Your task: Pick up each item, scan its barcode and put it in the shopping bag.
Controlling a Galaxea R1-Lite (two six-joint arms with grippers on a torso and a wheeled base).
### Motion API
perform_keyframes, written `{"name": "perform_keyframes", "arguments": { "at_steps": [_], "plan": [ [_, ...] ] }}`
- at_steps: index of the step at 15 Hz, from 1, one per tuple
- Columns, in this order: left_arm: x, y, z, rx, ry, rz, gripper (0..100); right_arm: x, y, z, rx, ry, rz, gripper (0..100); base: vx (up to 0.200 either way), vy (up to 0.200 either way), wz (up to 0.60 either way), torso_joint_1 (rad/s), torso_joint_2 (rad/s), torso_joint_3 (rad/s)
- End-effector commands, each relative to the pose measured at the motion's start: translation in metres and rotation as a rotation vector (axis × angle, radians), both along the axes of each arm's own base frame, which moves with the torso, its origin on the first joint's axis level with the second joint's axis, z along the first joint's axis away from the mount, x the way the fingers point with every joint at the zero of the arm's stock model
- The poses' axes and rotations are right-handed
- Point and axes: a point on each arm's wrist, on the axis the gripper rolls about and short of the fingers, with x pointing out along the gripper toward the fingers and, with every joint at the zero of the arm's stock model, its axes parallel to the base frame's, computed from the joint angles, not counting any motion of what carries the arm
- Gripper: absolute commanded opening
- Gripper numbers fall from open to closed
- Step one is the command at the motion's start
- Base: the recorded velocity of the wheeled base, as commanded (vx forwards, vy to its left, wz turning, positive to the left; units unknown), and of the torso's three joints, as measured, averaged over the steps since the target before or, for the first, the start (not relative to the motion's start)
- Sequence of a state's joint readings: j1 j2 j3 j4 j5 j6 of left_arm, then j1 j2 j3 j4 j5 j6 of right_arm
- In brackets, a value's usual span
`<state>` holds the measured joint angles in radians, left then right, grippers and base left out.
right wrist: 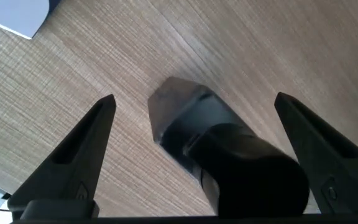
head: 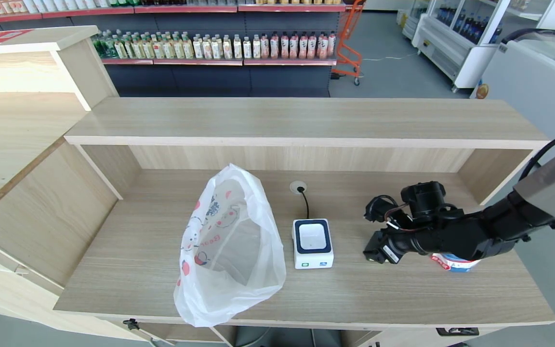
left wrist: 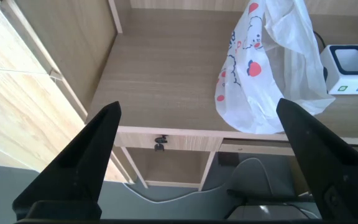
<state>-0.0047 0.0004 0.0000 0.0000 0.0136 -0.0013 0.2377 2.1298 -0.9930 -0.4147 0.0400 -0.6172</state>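
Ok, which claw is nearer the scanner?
The right claw, open over the counter just beside the scanner. The left claw sits off the counter's front edge, beyond the bag.

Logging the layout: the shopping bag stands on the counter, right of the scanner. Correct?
No: the head view shows the shopping bag on the counter left of the scanner, not right.
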Motion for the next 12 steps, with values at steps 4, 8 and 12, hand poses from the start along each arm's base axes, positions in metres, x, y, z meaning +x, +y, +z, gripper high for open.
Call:
{"name": "perform_keyframes", "arguments": {
  "at_steps": [4, 8, 12],
  "plan": [
    [0.000, 0.000, 0.000, 0.000, 0.000, 0.000, 100, 0.007, 0.012, -0.008, 0.061, 0.018, 0.086, 100, 0.000, 0.000, 0.00, 0.000, 0.00, 0.000],
    [0.000, 0.000, 0.000, 0.000, 0.000, 0.000, 100, 0.008, 0.018, -0.009, 0.087, 0.026, 0.095, 0, 0.000, 0.000, 0.00, 0.000, 0.00, 0.000],
    [0.000, 0.000, 0.000, 0.000, 0.000, 0.000, 100, 0.012, 0.020, -0.005, 0.123, -0.001, 0.075, 0, 0.000, 0.000, 0.00, 0.000, 0.00, 0.000]
  ]
}}
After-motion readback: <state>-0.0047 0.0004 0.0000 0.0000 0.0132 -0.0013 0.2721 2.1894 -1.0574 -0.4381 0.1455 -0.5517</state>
